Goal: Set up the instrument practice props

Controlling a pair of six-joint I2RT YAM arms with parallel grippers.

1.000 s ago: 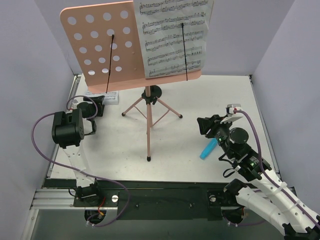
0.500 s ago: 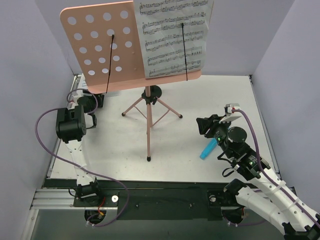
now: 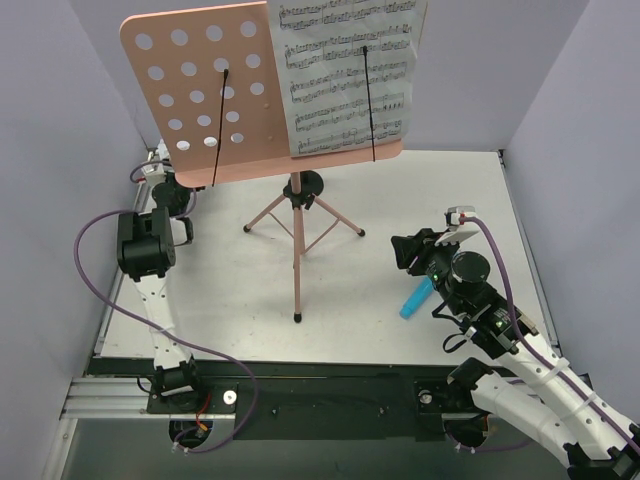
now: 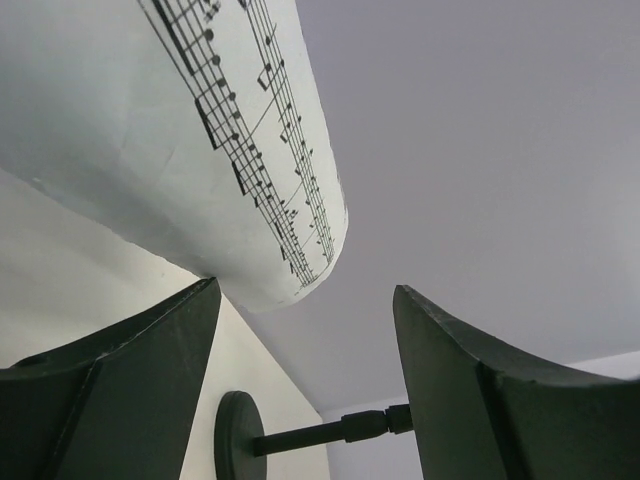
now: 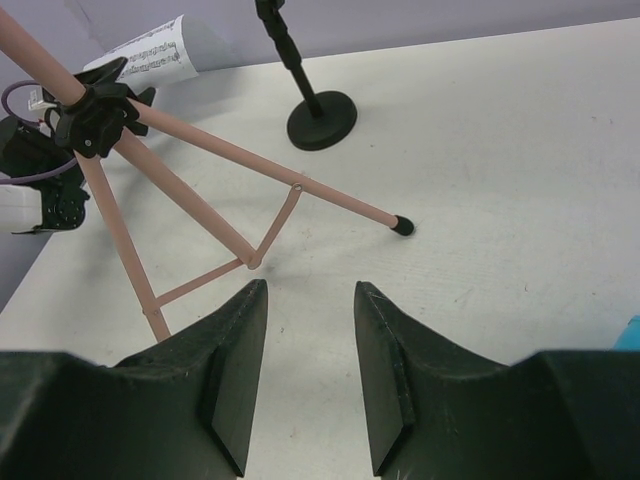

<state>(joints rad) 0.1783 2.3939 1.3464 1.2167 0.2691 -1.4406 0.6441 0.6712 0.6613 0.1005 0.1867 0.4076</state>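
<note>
The pink perforated desk (image 3: 195, 95) stands on its pink tripod (image 3: 296, 250) at the table's back. One sheet-music page (image 3: 345, 80) rests on the desk's right half behind a black wire holder (image 3: 369, 100). The left half is bare behind the other holder (image 3: 220, 125). My left gripper (image 3: 165, 185) is under the desk's left edge. Its jaws (image 4: 305, 290) are wide open with nothing between them. A second page (image 4: 150, 130) curls beside its left finger (image 4: 150, 380) and also shows in the right wrist view (image 5: 150, 50). My right gripper (image 3: 405, 250) is open and empty (image 5: 310, 290) above the table, right of the tripod leg (image 5: 250, 155).
A black round-based rod stand (image 5: 322, 120) sits behind the tripod (image 3: 305, 185). A light blue object (image 3: 417, 298) lies on the table by my right arm. Grey walls close the left, back and right sides.
My left arm has moved toward the back left corner. The page that lay by the desk's lower left edge no longer shows from above. My right arm has barely shifted.
</note>
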